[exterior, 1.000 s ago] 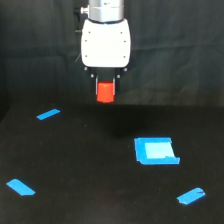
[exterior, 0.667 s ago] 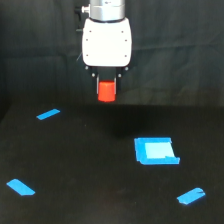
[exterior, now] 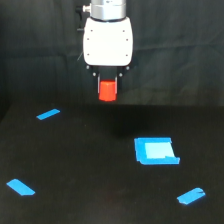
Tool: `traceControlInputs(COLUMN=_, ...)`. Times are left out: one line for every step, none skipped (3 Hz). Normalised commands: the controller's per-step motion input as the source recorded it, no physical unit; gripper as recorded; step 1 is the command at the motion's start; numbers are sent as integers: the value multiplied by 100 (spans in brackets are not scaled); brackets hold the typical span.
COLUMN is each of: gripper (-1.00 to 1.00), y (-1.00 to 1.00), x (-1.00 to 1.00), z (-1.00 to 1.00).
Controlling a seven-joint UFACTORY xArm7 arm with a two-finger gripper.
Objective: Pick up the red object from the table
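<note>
exterior view: gripper [exterior: 108, 84] holds red object [exterior: 107, 92] upright.

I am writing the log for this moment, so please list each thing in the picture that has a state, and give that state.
White robot hand: shut on the red block, raised above the table.
Small matte red-orange block: held between the hand's fingers, off the table.
Wide matte black table: carries three blue tape strips and a blue square.
Flat blue square: lies flat on the table, to the exterior view's right.
</note>
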Motion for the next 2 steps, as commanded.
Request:
traceControlInputs(gripper=-93, y=-5, x=4, z=-2)
traceControlInputs(gripper=-100, y=-6, x=8, z=-6)
